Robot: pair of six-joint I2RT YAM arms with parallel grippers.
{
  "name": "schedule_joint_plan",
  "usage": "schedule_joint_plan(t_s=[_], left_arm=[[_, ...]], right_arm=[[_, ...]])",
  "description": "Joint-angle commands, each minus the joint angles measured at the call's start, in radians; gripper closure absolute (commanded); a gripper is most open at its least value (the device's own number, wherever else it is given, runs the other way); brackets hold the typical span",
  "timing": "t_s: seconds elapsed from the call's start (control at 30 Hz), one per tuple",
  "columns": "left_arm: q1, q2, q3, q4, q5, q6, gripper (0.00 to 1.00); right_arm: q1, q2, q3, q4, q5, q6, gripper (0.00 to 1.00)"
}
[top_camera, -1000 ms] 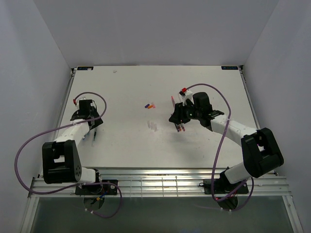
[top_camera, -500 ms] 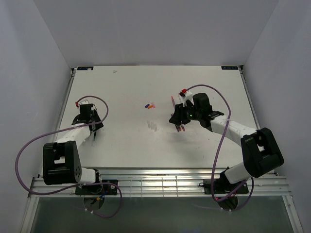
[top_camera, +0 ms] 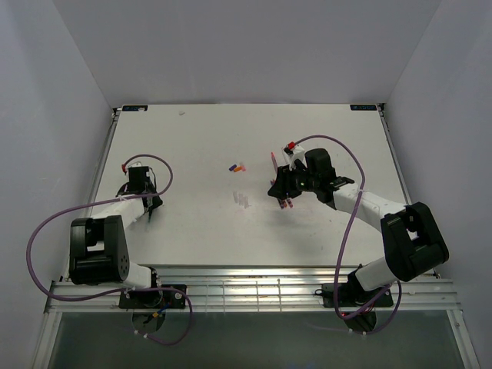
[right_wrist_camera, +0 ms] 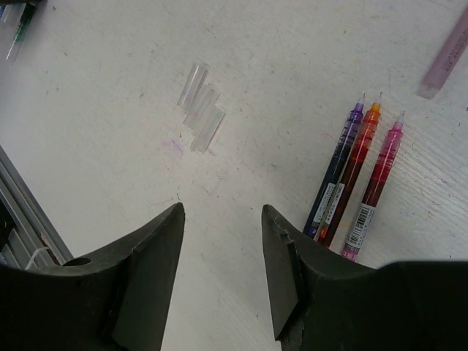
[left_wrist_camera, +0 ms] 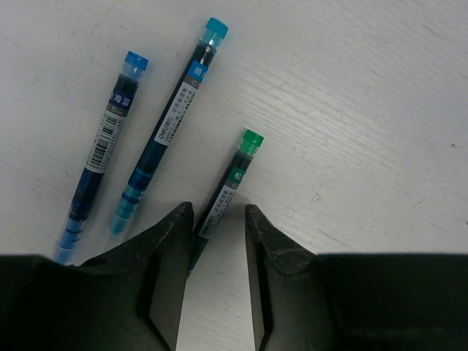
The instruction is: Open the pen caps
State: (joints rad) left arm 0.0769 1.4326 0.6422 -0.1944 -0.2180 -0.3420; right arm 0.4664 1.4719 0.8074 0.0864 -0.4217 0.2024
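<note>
In the left wrist view three pens lie on the white table: a blue pen, a teal pen and a green pen. My left gripper is open, with the green pen's near end between its jaws, close to the left finger. My right gripper is open and empty over bare table. Beside it lie a purple pen, an orange pen and a pink pen, their tips bare. Three clear pen caps lie ahead of it. Coloured caps lie mid-table.
A pale pink pen lies at the far right of the right wrist view. In the top view the left gripper is near the table's left edge and the right gripper is right of centre. A metal rail runs along the near edge.
My left arm has shifted a little, bringing its gripper down over the pens at the left. The right arm has hardly moved.
</note>
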Motion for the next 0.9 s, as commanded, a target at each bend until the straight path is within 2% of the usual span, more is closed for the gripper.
schedule_joint_plan(t_s=[0.0,0.17,0.33,0.43,0.57,0.7,0.8,0.87], left_arm=[[0.006,0.003,-0.009,0.024,0.016,-0.014,0.57],[0.008,0.003,-0.009,0.026,0.019,-0.009,0.65],[0.008,0.028,0.001,0.026,0.055,0.0,0.77],[0.008,0.041,0.007,0.029,0.088,0.006,0.8],[0.006,0.051,0.013,0.042,0.179,0.015,0.91],[-0.005,0.003,0.022,0.056,0.285,0.023,0.97],[-0.019,-0.067,0.03,0.061,0.347,0.023,1.0],[-0.026,-0.098,0.045,0.064,0.446,0.026,1.0]], right_arm=[[0.006,-0.027,-0.001,0.041,0.0,-0.009,0.47],[0.005,-0.032,-0.004,0.036,0.008,-0.014,0.47],[0.006,-0.03,-0.002,0.038,0.006,-0.014,0.47],[0.005,-0.028,-0.001,0.036,0.012,-0.014,0.47],[0.006,-0.024,0.001,0.036,0.014,-0.015,0.47],[0.005,-0.024,0.003,0.033,0.017,-0.012,0.47],[0.006,-0.025,0.016,0.01,0.024,-0.008,0.47],[0.011,-0.038,0.016,0.003,0.026,0.0,0.47]])
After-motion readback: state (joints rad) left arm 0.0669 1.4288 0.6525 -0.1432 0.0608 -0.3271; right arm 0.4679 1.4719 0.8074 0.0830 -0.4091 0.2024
